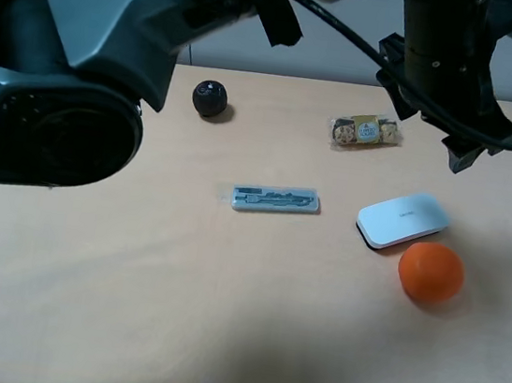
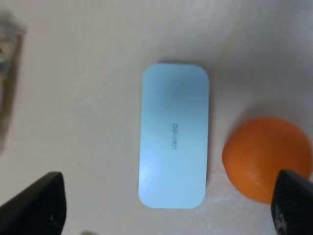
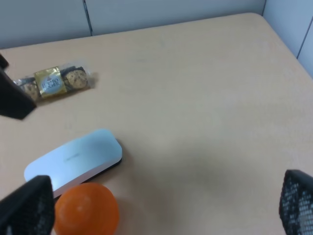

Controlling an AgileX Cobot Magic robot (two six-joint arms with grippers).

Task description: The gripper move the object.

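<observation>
We are hovering our open left claw (image 2: 166,208) over the flat white glossy case (image 2: 174,135), which is nearly touching the orange (image 2: 266,159); its small grey lettering is unreadable.

We see a pale tan desk (image 1: 132,270) with a smooth matte top, its far corner rounded. Behind it runs a grey wall (image 3: 171,12) of panels split by a dark seam. Soft, even light casts faint shadows.

White glossy rounded case (image 1: 402,219) with dark underside edge lies flat on the table, below my open left gripper (image 2: 166,205).
</observation>
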